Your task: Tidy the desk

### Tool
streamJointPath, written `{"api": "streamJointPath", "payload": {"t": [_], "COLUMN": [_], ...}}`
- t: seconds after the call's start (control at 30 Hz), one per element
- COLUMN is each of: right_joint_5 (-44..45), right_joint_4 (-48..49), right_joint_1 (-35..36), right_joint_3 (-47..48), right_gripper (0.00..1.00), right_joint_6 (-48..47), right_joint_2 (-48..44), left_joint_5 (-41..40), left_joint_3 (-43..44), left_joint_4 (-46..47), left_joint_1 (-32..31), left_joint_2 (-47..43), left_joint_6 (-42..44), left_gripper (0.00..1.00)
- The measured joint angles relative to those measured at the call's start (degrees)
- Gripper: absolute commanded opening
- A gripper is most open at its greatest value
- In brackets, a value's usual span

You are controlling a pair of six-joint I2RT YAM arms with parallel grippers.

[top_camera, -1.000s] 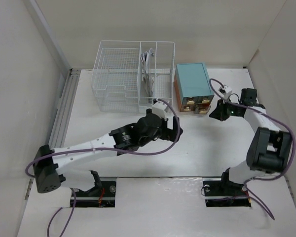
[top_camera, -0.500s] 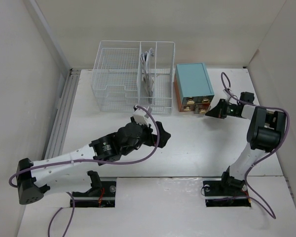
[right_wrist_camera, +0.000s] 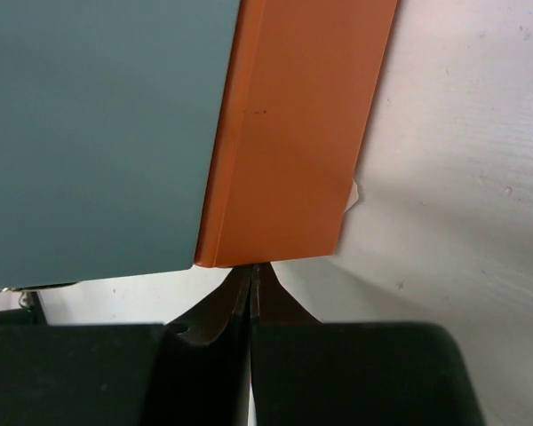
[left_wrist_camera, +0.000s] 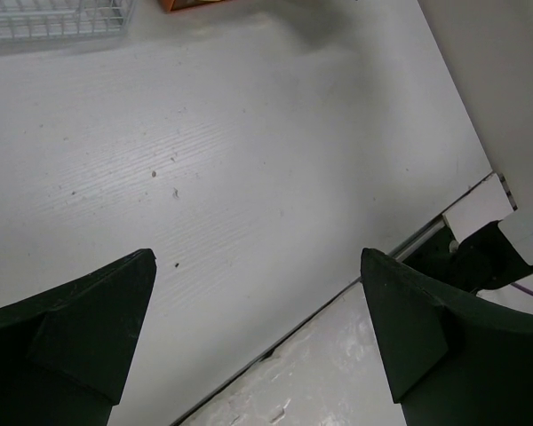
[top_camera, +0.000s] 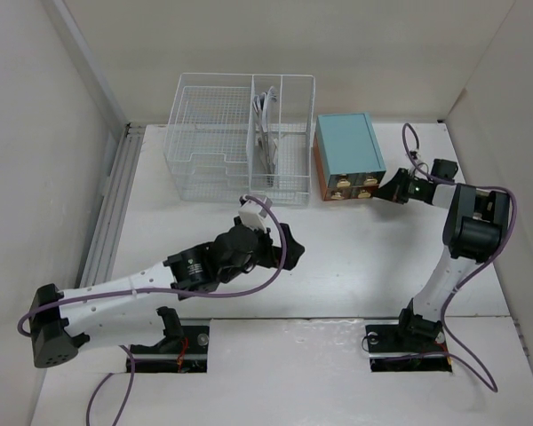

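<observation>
Between pale walls (top_camera: 35, 133), the matte white desk (top_camera: 364, 257) shows faint specks.

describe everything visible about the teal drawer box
The teal drawer box is a small rectangular case with a flat matte teal top, orange-brown sides and wooden-looking front drawers with brass knobs. It stands upright on the desk, right of the wire basket. The shut right gripper sits at its near right corner.
</observation>
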Motion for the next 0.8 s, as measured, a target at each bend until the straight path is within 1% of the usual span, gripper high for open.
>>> {"api": "streamJointPath", "payload": {"t": [0.17, 0.27, 0.37, 0.47, 0.53, 0.6, 0.63, 0.7, 0.73, 0.77, 0.8], "right_joint_5": [-0.3, -0.4, -0.6, -1.0, -1.2, -1.2, -0.6, 1.8, 3.5, 6.3, 9.9], "right_joint_4": [0.0, -3.4, -12.4, -23.7, -29.1, -35.1, -37.7, -41.9, -42.8, -42.3, -40.5], "right_joint_1": [0.0, -0.1, -0.6, -1.4, -2.6, -3.7, -4.0, -3.4, -2.6, -1.2, 0.6], "right_joint_3": [-0.1, -1.0, -2.4, -2.6, -2.6, -1.8, -0.7, 2.3, 3.8, 4.7, 4.8], "right_gripper": [0.00, 0.00, 0.00, 0.00, 0.05, 0.14, 0.28, 0.50, 0.69, 1.00, 1.00], "right_joint_6": [0.8, -3.1, -10.5, -19.6, -23.7, -28.4, -30.6, -34.5, -36.2, -37.1, -37.2], "right_joint_2": [0.4, -1.4, -5.1, -8.2, -10.7, -13.2, -14.6, -18.0, -20.3, -23.6, -27.7], "left_joint_5": [0.0, 0.3, 0.7, 1.5, 1.8, 2.2, 2.3, 1.6, 0.8, -0.1, -1.2], "left_joint_3": [-0.5, -0.9, -1.1, -1.2, -1.2, -0.9, -0.6, 0.7, 1.7, 2.8, 4.0], "left_joint_4": [0.0, 0.0, 0.1, 0.6, 1.2, 1.4, 1.3, 0.2, -0.3, -0.6, -0.9], "left_joint_1": [0.0, 0.0, 0.0, 0.0, 0.0, 0.0, 0.0, 0.0, 0.0, 0.0, 0.0], "left_joint_2": [-0.4, -1.1, -1.4, -1.2, -0.9, 0.1, 0.7, 2.1, 2.8, 3.5, 4.3], "left_joint_6": [-0.5, -0.5, -0.7, -0.6, -0.3, 0.5, 1.2, 2.8, 4.0, 5.1, 6.3], "left_gripper": [1.00, 1.00, 1.00, 1.00, 1.00, 1.00, 1.00, 1.00, 1.00, 1.00, 1.00]}}
